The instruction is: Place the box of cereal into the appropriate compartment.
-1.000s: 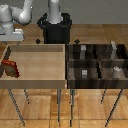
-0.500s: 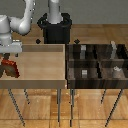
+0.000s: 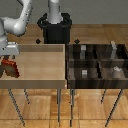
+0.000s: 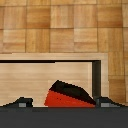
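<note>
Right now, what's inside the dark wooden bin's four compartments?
The dark wooden bin holds small grey blocks in its cells; exact count is unclear. The box of cereal is not inside; it is at the light-wood tray's left edge.

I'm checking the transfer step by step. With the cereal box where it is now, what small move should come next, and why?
Probably line the open claw up over it and lower to grasp it. The box of cereal sits ungrasped below the open claw at the left edge of the light-wood tray, far from the dark divided bin, whose cells already hold small grey blocks.
</note>
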